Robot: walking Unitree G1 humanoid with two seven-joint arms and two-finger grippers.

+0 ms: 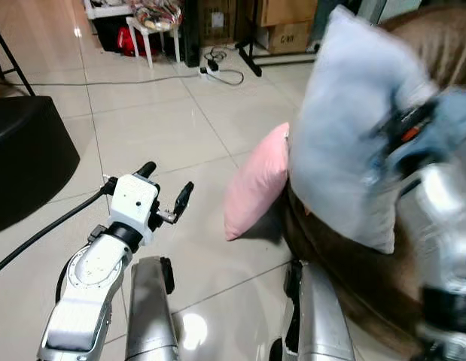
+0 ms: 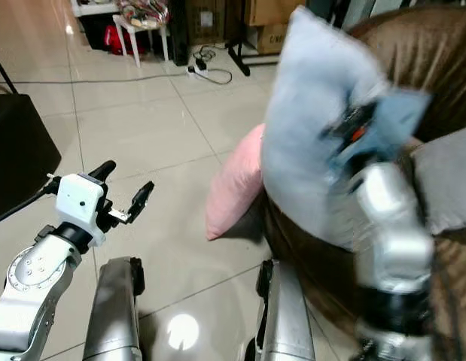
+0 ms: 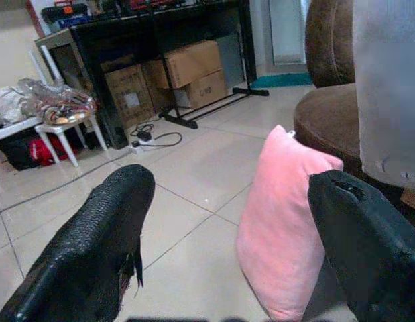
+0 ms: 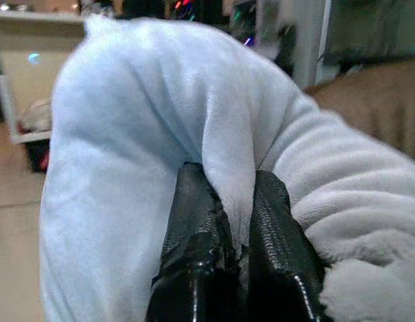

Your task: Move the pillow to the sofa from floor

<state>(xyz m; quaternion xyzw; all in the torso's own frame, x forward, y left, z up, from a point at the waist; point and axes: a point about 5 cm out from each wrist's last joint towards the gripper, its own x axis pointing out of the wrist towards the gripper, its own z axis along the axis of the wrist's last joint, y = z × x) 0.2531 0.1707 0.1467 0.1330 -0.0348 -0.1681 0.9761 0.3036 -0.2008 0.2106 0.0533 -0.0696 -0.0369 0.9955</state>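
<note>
Pinching the light blue pillow (image 1: pixel 345 128), the right gripper (image 4: pixel 237 228) holds it raised over the sofa (image 2: pixel 436 68).

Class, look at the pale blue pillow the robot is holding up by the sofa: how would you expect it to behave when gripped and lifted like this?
The blue pillow is probably soft: fleece bunches into a fold between the right hand's fingers. It seems light, since one pinch on its broad side holds it up against the brown sofa. It may swing or slip from so small a grip.
</note>
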